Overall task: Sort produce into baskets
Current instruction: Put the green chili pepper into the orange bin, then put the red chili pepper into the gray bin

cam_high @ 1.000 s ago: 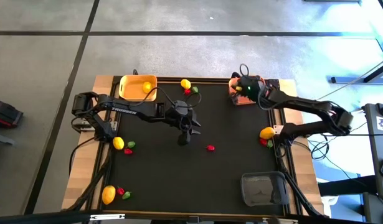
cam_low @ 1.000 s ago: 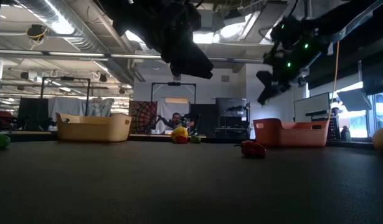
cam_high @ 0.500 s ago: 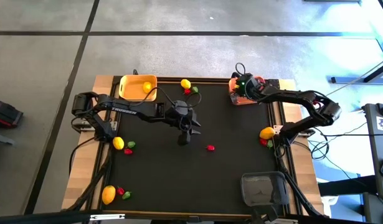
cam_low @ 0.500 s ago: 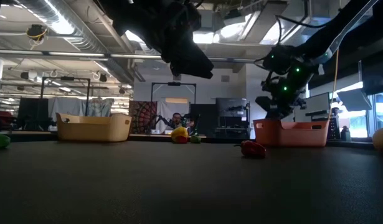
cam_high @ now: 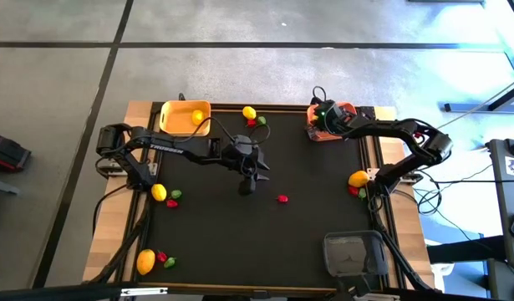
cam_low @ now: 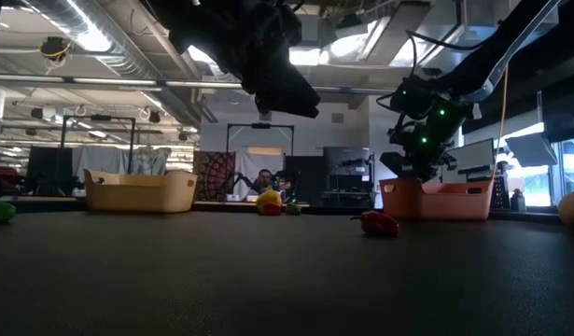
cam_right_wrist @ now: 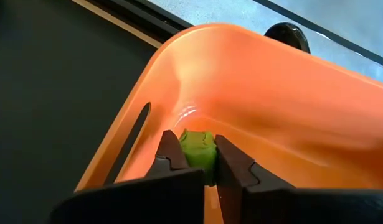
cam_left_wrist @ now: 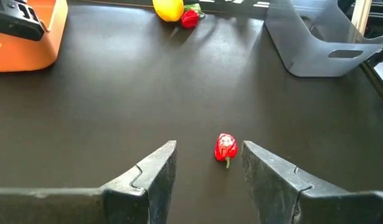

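My right gripper (cam_high: 323, 113) hangs over the orange-red basket (cam_high: 317, 132) at the table's far right and is shut on a small green piece (cam_right_wrist: 197, 150), just inside the basket's rim (cam_right_wrist: 197, 37). My left gripper (cam_high: 248, 186) is open above the middle of the table, its fingers either side of empty mat; a small red piece (cam_left_wrist: 225, 148) lies on the mat just beyond them, also in the high view (cam_high: 282, 199). The yellow-orange basket (cam_high: 185, 117) at the far left holds a yellow lemon (cam_high: 196, 118). The dark grey basket (cam_high: 353, 253) stands near right. My right gripper pinches the green piece by two opposite sides (cam_right_wrist: 190, 154) between its two fingers. The fingers come from above, slanting down into the orange-red basket. The piece is lowered into the basket, by its inner wall.
More lemons with small red and green pieces lie in clusters: far middle (cam_high: 250, 114), left edge (cam_high: 160, 193), near left corner (cam_high: 146, 262) and right edge (cam_high: 358, 179). A person sits in the room behind the table (cam_low: 263, 179).
My right gripper has moved down over the orange-red basket, lowering until its fingers reach inside the basket's rim. My left arm has kept still.
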You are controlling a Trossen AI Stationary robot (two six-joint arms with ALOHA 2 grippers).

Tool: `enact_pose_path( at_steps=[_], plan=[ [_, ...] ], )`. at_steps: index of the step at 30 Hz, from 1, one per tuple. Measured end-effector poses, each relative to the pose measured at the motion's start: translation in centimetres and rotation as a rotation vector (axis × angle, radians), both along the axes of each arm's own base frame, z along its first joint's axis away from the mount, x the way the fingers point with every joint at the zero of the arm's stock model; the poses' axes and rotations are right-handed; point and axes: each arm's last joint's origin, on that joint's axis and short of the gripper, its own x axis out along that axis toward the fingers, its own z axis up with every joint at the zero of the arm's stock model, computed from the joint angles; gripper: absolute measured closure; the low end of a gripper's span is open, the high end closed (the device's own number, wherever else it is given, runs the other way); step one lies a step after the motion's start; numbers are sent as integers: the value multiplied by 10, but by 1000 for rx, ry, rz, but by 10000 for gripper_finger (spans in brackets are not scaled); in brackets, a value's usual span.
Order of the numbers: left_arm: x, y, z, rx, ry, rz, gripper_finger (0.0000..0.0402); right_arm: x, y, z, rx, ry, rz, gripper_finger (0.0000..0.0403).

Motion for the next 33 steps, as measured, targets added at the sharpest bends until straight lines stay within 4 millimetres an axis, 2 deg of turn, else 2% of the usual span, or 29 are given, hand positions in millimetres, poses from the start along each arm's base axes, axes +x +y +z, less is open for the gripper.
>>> enact_pose_path(
  at_steps=[9, 15, 20, 25, 33],
  plan=[
    [0, 0, 0, -1, 0, 1, 227, -1, 0, 2, -24, 26, 13, 312],
    [0, 0, 0, -2, 0, 1, 227, -5, 11, 30, -82, -35, 68, 295],
    [0, 0, 0, -5, 0, 3, 227, -2, 39, 60, -115, -145, 222, 297],
    [0, 0, 0, -4, 0, 3, 227, 7, 74, 81, -98, -273, 444, 297],
    [0, 0, 0, -4, 1, 2, 227, 27, 124, 80, -22, -298, 714, 297]
  ],
)
